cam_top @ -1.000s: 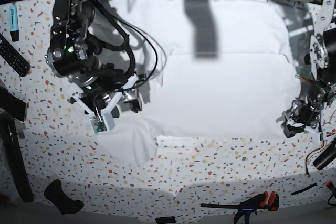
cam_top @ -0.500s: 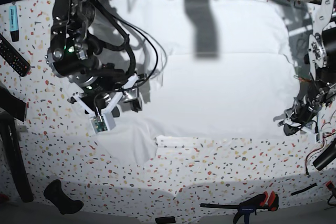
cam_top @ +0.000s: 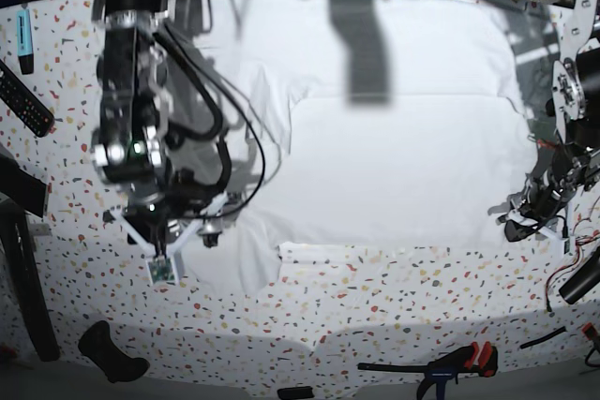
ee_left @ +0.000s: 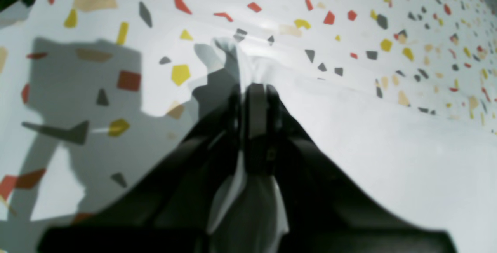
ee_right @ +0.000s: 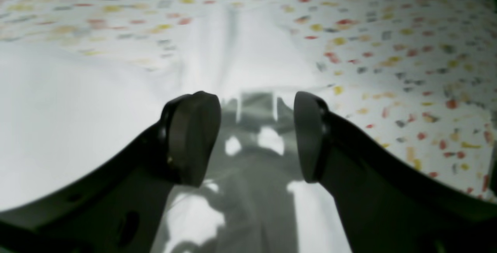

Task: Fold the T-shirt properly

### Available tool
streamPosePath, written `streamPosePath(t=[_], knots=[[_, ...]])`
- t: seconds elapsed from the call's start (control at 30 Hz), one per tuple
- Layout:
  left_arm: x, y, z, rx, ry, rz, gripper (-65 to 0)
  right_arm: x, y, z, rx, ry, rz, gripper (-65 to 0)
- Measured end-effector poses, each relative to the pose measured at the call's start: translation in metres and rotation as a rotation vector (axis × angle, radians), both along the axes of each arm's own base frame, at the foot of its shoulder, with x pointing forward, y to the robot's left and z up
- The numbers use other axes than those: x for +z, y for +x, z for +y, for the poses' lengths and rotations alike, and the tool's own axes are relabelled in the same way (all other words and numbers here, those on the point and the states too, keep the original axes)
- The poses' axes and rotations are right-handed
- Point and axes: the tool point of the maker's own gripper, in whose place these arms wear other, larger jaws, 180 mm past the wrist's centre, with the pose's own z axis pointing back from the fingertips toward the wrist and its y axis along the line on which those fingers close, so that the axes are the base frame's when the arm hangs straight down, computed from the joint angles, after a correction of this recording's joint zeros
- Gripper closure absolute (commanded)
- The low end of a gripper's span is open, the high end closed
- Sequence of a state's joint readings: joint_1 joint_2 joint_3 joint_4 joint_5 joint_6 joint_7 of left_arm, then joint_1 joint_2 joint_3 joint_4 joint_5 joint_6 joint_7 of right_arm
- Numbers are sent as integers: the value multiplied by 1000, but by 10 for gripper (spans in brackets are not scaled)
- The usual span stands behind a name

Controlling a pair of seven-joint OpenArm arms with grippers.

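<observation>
You are in a robot lab or workshop. A big speckled table [cam_top: 375, 297] fills the room's middle. Two robot arms with loose black cables [cam_top: 202, 100] stand over it. Tools lie at the edges: a clamp [cam_top: 450, 362], a remote [cam_top: 23, 100], a blue marker [cam_top: 24, 39].

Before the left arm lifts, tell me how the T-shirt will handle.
Probably floppy: the T-shirt lies flat, with soft creases, on the speckled table. Likely light: cloth bunches thinly where the left gripper has its jaws shut on it. Expect the rest to trail and drape rather than hold shape.
</observation>
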State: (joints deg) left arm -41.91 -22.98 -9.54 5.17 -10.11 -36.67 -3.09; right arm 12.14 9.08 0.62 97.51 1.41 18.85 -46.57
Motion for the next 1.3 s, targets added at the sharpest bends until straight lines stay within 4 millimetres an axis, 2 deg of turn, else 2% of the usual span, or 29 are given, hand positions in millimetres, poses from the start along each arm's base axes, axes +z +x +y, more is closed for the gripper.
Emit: streamPosePath(t=[0.2,0.33,0.5,0.63,0.77,1.03,1.3], knots=[[-3,-3,1,8,-2,-7,0,-44,38,-33,-76,-41,249,-340],[-4,-5,1,7,-1,-2,0,-53,53,-61,-113,-39,367,-340],[-8,-9,1,5,-4,-3,0,-65,53,-93,-118,-37,473,-340],[-9,-11,1,9,-8,-6,0,-77,43,-107,-76,8,544,-340],[-9,-11,1,10,-9,-9,0,-89,31,-109,-14,54,574,-340],[-8,-10,2,15,-8,-19,0,-82,42,-96,45,98,501,-340],[-8,-10,2,13,-7,-19,0,-82,45,-93,63,110,472,-340]])
